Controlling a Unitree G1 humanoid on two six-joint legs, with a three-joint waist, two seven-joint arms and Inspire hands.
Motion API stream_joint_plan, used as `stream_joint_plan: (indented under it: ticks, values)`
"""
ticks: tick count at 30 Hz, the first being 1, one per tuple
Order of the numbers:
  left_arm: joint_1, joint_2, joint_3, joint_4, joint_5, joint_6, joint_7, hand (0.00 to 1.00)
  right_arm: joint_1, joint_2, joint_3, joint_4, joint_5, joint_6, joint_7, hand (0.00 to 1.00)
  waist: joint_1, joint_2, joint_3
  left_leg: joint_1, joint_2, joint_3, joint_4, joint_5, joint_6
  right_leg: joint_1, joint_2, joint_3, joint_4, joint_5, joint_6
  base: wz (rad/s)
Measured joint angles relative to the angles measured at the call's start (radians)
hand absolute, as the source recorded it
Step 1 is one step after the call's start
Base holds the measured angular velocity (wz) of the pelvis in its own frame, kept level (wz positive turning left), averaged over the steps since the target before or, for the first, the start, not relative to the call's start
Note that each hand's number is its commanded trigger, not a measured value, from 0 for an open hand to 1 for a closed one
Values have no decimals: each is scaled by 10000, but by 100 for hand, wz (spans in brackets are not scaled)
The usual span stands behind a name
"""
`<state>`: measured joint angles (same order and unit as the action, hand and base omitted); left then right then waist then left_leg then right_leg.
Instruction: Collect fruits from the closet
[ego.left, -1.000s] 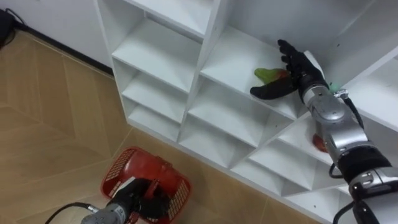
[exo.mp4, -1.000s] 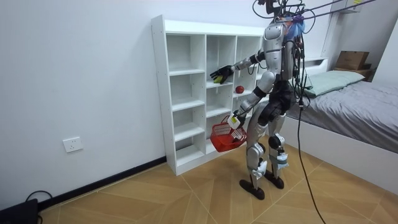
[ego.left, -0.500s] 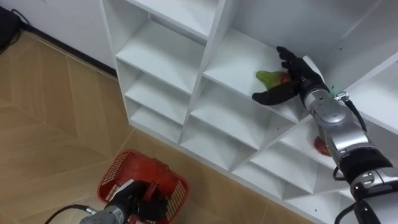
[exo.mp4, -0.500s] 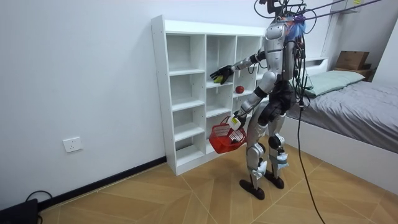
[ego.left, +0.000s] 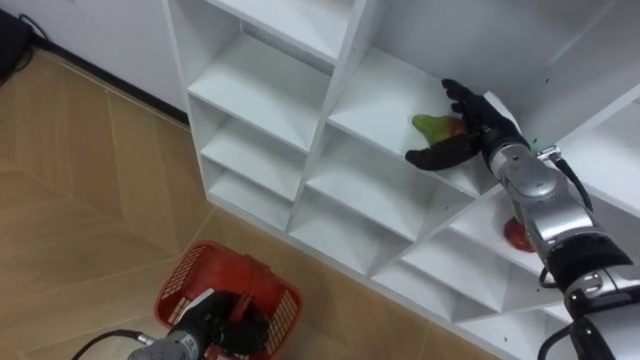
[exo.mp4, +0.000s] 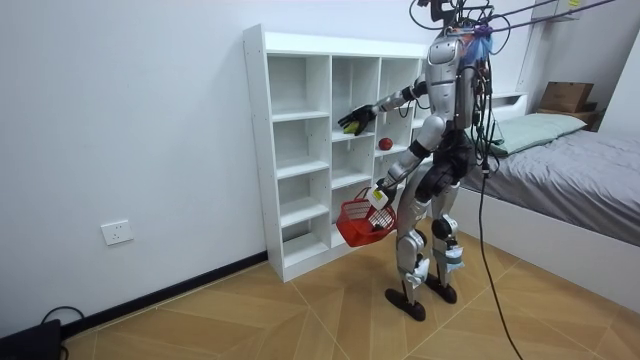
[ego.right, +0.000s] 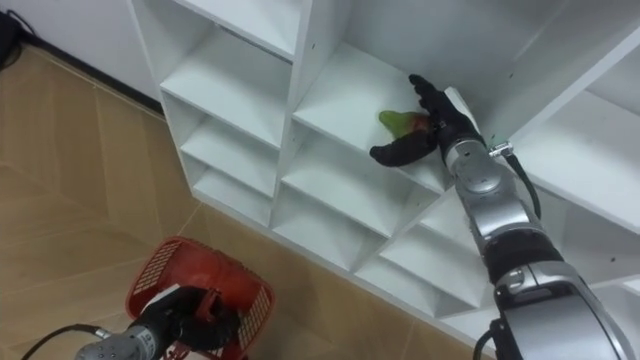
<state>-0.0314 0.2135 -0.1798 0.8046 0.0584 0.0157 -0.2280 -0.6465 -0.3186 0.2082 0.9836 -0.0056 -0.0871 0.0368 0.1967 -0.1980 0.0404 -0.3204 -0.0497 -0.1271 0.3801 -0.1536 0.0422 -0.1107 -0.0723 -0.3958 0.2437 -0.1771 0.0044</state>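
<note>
Left eye view: the robot's right hand (ego.left: 478, 125) reaches into an upper compartment of the white closet (ego.left: 270, 90). Its fingers are spread wide about a green-and-red fruit (ego.left: 432, 125) lying on the shelf, the thumb on the near side and the fingers on the far side, not closed on it. A red fruit (ego.left: 517, 236) sits in the compartment below, partly hidden behind the forearm. Low at the left, over the wooden floor (ego.left: 80, 180), the left hand (ego.left: 215, 322) is curled round the handle of a red basket (ego.left: 195, 280).

Room view: the robot stands upright facing the closet, with a bed (exo.mp4: 570, 170) behind it at the room view's right. Its right arm stretches to the middle column's upper shelf, where the hand meets the green-and-red fruit (exo.mp4: 350, 124). The red fruit (exo.mp4: 383, 144) rests on a shelf just below and to the right. The basket hangs from the left hand at thigh height.

Right eye view: the same wide grasp shows about the green-and-red fruit (ego.right: 397, 122), and the basket (ego.right: 165, 270) hangs near the lower left corner.
</note>
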Motion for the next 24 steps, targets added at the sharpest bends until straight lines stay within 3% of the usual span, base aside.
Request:
stream_joint_plan:
  ticks: [1,11,24]
  values:
    - [0,0,0,0,0,0,0,100,0,0,0,0,0,2,2,100,0,-4,0,0,0,0,0,0,0,0,0,0,-1,0,0,0]
    - [-13,2,2,0,1,0,-1,100,-108,-66,-38,-12,-410,-18,-250,100,-2,-95,2,1,0,-8,-8,-1,0,37,11,-21,-17,1,1,0]
    - [-60,3,6,-3,-1,0,-8,100,-93,-67,36,207,-420,25,251,100,4,-91,4,-6,-12,-52,-16,-1,-1,46,16,-27,-38,1,1,0]
